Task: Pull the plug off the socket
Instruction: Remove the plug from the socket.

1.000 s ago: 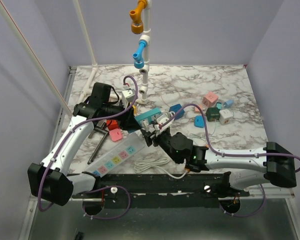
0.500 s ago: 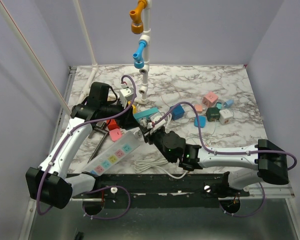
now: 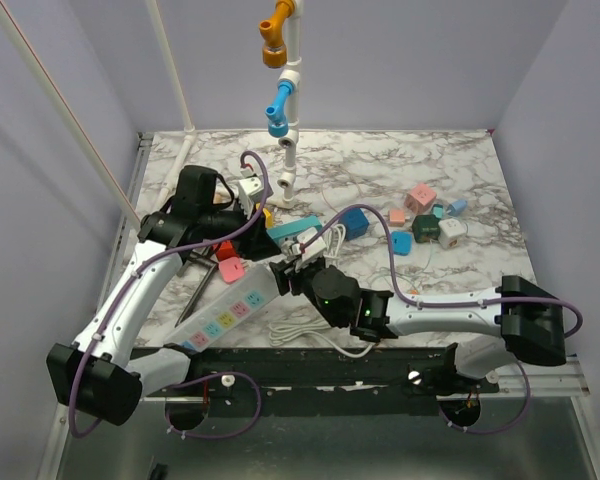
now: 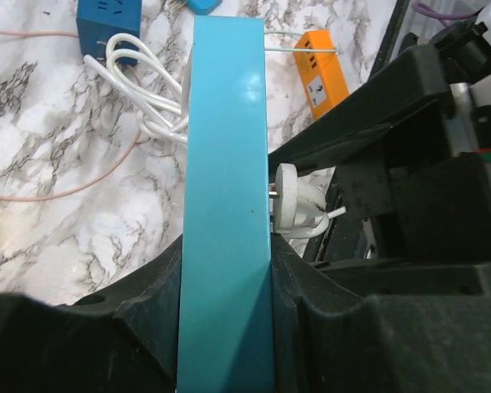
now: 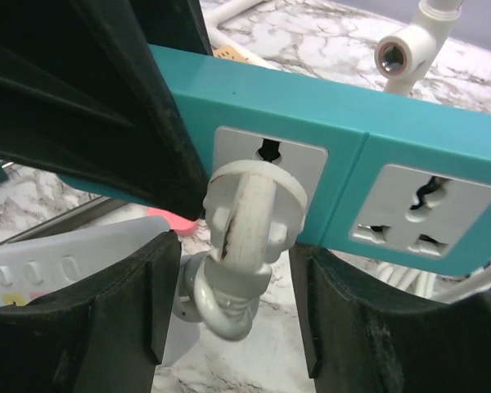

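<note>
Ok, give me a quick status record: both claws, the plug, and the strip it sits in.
left claw: shut on the teal power strip
right claw: open, one finger on each side of the white plug, gaps showing
white plug: in the teal power strip's outlet beside the left claw, partly out, pins visible
next outlet along: empty
white power strip: lying on the table, not held

Teal power strip (image 5: 327,123): one end hidden behind left end effector (image 4: 226,270), other cut off at view's edge.
</note>
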Robot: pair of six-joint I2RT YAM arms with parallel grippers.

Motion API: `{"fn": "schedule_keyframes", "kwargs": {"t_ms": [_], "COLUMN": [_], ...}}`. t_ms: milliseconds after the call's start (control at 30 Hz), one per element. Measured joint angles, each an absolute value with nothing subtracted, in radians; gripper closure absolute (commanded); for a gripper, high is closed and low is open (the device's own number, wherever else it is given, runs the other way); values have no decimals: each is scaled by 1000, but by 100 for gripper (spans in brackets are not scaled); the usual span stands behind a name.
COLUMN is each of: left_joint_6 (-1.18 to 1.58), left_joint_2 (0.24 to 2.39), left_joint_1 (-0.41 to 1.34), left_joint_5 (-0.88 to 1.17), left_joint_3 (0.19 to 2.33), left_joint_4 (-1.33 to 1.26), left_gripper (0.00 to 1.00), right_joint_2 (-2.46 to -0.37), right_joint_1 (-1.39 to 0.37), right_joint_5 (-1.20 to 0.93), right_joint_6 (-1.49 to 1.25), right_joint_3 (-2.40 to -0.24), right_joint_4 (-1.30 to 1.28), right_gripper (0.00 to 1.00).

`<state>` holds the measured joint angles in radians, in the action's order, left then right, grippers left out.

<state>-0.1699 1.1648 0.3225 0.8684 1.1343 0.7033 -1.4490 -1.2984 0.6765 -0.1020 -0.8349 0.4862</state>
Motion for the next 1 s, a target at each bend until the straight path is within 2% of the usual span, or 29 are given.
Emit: {"fn": "schedule_keyframes", "kwargs": {"t_ms": [167, 367, 500, 833, 1000], "left_joint_6": [-163, -165, -167, -138, -133], "left_joint_2": [1146, 1139, 1135, 1119, 1223], "left_joint_1": [331, 327, 327, 404, 470], "left_joint_5": [886, 878, 867, 740, 669], "left_joint_3": [1129, 1122, 1121, 1126, 1261], "left_joint_4": [703, 688, 680, 625, 635], "left_gripper": [100, 100, 100, 100, 100], "right_joint_2": [-1477, -1504, -1507, -1462, -1378], "right_joint_1": [-1291, -1269, -1264, -1243, -1193], "right_joint_5": [675, 672, 676, 689, 682], "right_joint_6": [-124, -142, -146, -137, -125], "right_joint_3": [-838, -850, -852, -849, -838], "right_joint_4": [506, 532, 539, 496, 457], "right_gripper": [57, 83, 97, 99, 99]}}
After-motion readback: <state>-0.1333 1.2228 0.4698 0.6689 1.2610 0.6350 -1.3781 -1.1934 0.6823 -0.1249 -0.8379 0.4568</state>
